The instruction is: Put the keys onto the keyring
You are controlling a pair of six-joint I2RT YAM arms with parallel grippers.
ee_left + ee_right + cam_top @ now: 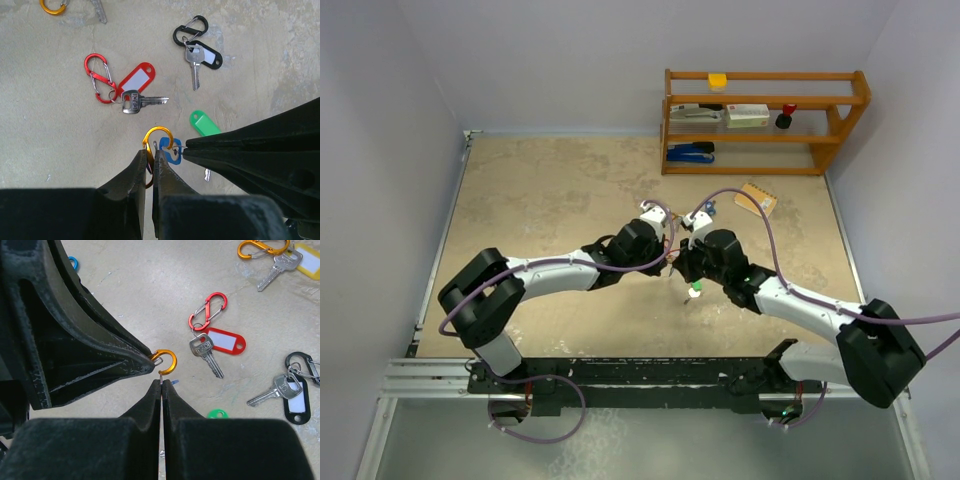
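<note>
My left gripper (149, 152) is shut on the lower half of an orange S-shaped keyring clip (159, 134), held above the table. The clip's upper hook (169, 361) sticks out past the fingertips. My right gripper (162, 381) is shut on the thin wire ring of a blue-tagged key (173, 151). That ring touches the tip of the orange hook, and the key's blade (207, 174) hangs below. In the top view the left gripper (667, 257) and right gripper (680, 266) meet tip to tip at mid-table. A loose green tag (202, 123) lies on the table under them.
A red clip (98, 77) with a red-tagged key (132, 101) and a black clip (190, 30) with a black-tagged key (194, 62) lie beyond the grippers. Another orange clip (261, 247) with a yellow-tagged key (274, 270) lies further off. A wooden shelf (765, 120) stands at the back right, with a spiral notebook (757, 198) before it.
</note>
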